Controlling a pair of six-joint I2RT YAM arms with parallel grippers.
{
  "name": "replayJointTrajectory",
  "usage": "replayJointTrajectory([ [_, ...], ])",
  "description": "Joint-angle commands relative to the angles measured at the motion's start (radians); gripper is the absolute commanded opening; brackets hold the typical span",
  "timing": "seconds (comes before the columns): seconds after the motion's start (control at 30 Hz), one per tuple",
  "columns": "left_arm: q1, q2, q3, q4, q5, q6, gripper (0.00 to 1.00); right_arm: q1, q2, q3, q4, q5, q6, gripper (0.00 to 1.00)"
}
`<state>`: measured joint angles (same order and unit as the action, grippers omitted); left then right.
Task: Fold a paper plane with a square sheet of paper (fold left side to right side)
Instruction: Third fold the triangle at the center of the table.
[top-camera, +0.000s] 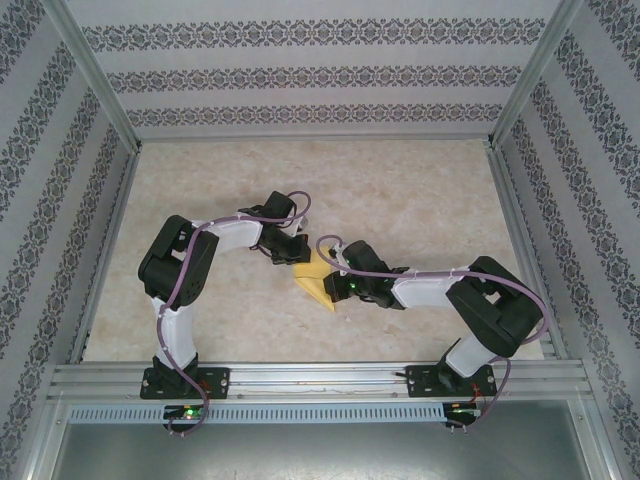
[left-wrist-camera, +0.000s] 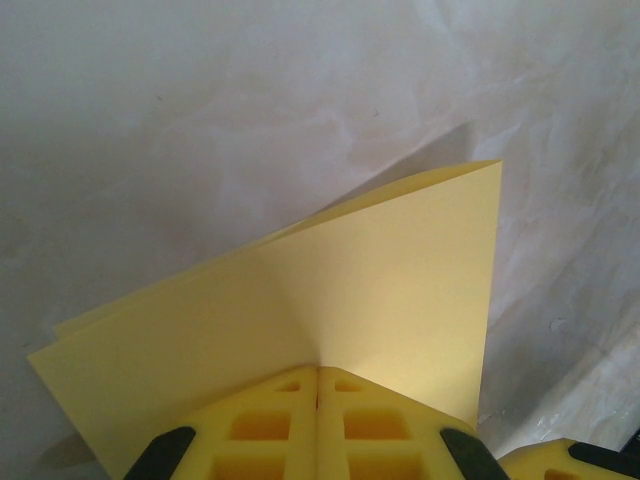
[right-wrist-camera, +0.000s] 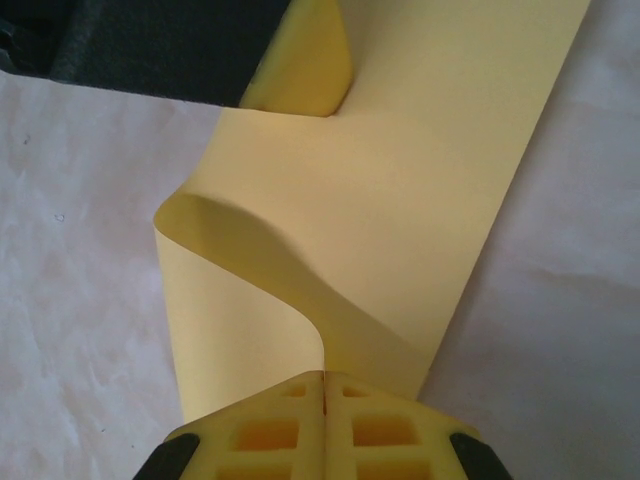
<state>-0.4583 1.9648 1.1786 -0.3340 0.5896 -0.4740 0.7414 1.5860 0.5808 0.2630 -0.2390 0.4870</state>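
Top view: the square sheet of paper (top-camera: 313, 281) lies mid-frame on the counter (top-camera: 420, 200), folded into a pointed wedge with its tip toward the bottom of the frame. The left tool (top-camera: 292, 256) sits at the sheet's upper-left edge and the right tool (top-camera: 338, 287) at its right side - both are touching the paper.

Left wrist view: the pads (left-wrist-camera: 260, 430) are pressed tight together with no gap, and the sheet is nipped at the seam at bottom centre. The paper fans out from there to the frame's centre and right, with stacked layers showing along the left edge and one corner lifted at the upper right.

Right wrist view: the fingers (right-wrist-camera: 270, 435) are also closed flat together, pinching a curled-up flap of the sheet at bottom centre. The rest of the paper runs flat up to the top right. The left tool's yellow pad meets the sheet at top centre-left - contact looks direct.
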Motion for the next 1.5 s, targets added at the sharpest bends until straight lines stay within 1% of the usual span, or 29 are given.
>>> replayJointTrajectory([
  [0.0, -0.017, 0.034, -0.019, -0.068, -0.079, 0.016, 0.05, -0.011, 0.017, 0.018, -0.008, 0.019, -0.022, 0.00],
  [0.47, -0.018, 0.030, -0.021, -0.065, -0.079, 0.012, 0.05, -0.011, 0.053, 0.028, -0.019, 0.024, -0.025, 0.00],
  [0.67, -0.018, 0.013, -0.011, -0.059, -0.083, 0.008, 0.07, -0.007, 0.066, 0.011, -0.024, 0.014, -0.023, 0.00],
  [0.87, -0.012, -0.036, 0.025, -0.071, -0.098, 0.014, 0.11, -0.002, 0.069, -0.018, -0.022, 0.012, -0.016, 0.00],
  [1.0, 0.001, -0.113, 0.016, -0.052, -0.106, 0.008, 0.13, 0.001, 0.073, -0.028, -0.023, 0.011, -0.014, 0.00],
  [1.13, 0.015, -0.218, -0.055, -0.016, -0.112, 0.000, 0.13, 0.003, 0.075, -0.030, -0.019, 0.009, -0.013, 0.00],
  [1.2, 0.019, -0.271, -0.109, 0.014, -0.098, -0.005, 0.10, 0.002, 0.075, -0.029, -0.016, 0.007, -0.012, 0.00],
  [1.27, 0.020, -0.321, -0.175, 0.060, -0.066, -0.019, 0.08, 0.003, 0.075, -0.030, -0.015, 0.004, -0.014, 0.00],
  [1.47, 0.016, -0.444, -0.376, 0.261, 0.082, -0.099, 0.04, 0.003, 0.080, -0.033, -0.013, 0.001, -0.019, 0.00],
])
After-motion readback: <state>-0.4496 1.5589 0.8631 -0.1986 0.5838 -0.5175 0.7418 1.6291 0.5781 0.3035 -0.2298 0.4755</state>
